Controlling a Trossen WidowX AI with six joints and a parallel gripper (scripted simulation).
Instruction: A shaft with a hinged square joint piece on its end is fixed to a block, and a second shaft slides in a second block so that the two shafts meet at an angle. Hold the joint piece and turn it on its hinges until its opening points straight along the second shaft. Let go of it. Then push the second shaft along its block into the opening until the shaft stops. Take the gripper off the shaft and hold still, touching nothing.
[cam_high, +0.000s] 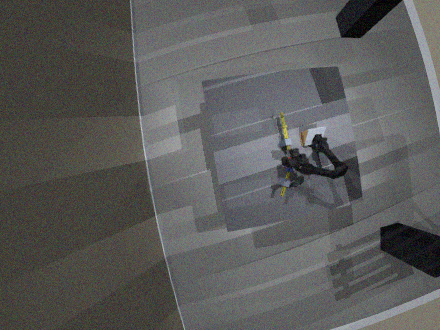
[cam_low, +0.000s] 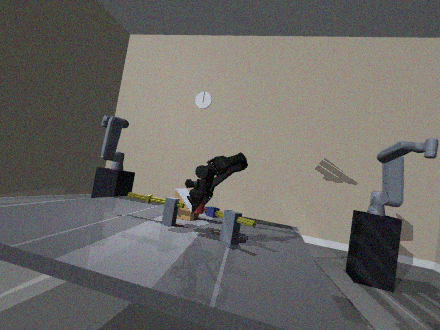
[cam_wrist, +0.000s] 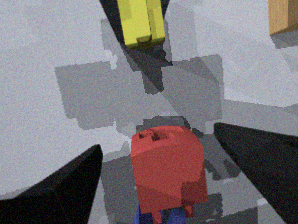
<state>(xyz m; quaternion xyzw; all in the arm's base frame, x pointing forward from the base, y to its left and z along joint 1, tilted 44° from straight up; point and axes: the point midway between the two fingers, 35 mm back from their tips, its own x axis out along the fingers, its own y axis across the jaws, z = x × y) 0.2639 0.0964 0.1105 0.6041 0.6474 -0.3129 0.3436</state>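
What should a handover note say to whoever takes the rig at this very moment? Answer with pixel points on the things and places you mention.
Gripper (cam_high: 287, 161) (cam_low: 194, 210) (cam_wrist: 158, 138): open, fingers either side of the red joint piece (cam_wrist: 167, 167), holding nothing.
Joint piece: on the blue part (cam_low: 211, 211) (cam_wrist: 175, 217) of the fixed shaft, its opening seemingly facing the second shaft; exact alignment I cannot tell.
Second shaft: yellow (cam_high: 284, 127) (cam_wrist: 144, 22), its end short of the joint piece, a gap between.
Done: joint piece released; turning looks finished.
Left: grip the second shaft, push it in until it stops, let go, hold still clear of everything.
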